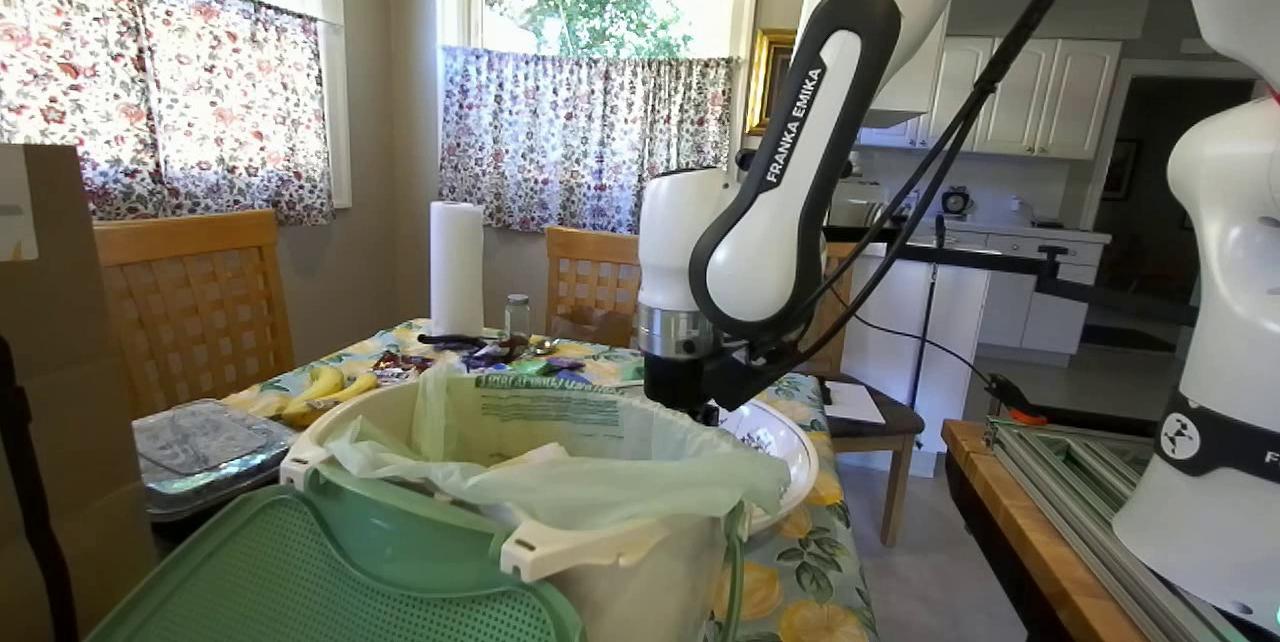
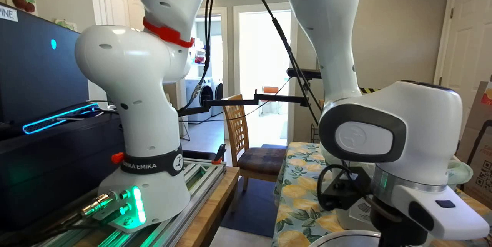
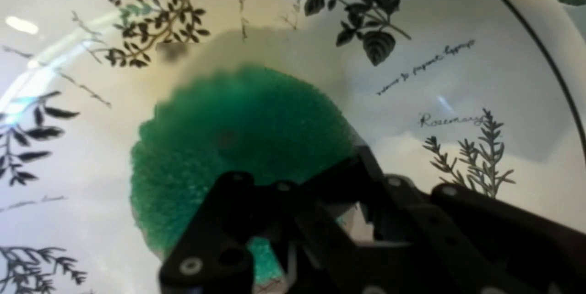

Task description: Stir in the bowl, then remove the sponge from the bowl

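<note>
Now your gripper [image 3: 341, 177] is clenched over the sponge [image 3: 206, 161], purchase unclear; likely soft, light: pinch its three-o'clock edge, wrist view.

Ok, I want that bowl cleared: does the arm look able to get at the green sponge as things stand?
Likely yes: in the wrist view the gripper overlaps the green sponge in the bowl, nothing visible between them. Its jaws are shut, though; whether on the sponge I can't tell.
</note>
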Motion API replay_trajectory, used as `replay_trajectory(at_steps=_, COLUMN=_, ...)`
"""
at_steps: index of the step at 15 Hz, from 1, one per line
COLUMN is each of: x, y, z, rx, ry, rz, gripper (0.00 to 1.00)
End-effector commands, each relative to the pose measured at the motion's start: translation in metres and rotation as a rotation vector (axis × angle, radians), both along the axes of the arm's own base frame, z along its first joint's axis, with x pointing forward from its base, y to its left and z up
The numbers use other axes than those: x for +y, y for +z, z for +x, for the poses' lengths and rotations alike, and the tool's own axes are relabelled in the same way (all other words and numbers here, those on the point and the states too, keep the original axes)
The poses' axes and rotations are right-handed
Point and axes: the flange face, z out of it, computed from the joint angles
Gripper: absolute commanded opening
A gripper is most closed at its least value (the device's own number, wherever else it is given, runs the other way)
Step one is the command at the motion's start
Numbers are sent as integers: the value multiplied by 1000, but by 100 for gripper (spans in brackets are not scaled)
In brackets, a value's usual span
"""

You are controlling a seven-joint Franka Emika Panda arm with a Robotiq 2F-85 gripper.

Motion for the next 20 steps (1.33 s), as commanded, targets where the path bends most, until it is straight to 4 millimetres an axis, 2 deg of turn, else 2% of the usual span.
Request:
replay_trajectory(at_steps=1, x=-6, y=-3, z=2, rx=24, ry=19, rz=4, gripper=1)
replay_trajectory(at_steps=3, x=-6, y=2, z=2, rx=18, ry=21, rz=1, gripper=1)
replay_trajectory(at_steps=4, x=-5, y=6, z=2, rx=16, ry=23, rz=-4, gripper=28)
replay_trajectory(at_steps=5, x=-5, y=10, z=2, rx=23, ry=33, rz=-21, gripper=29)
replay_trajectory(at_steps=6, x=-5, y=14, z=1, rx=33, ry=49, rz=-39, gripper=33)
replay_trajectory(at_steps=14, x=-4, y=21, z=-2, rx=112, ry=175, rz=-164, gripper=94)
replay_trajectory(at_steps=16, x=-3, y=21, z=-3, rx=117, ry=183, rz=-177, gripper=100)
replay_trajectory(at_steps=20, x=-2, y=21, z=-4, rx=118, ry=191, rz=-182, gripper=100)
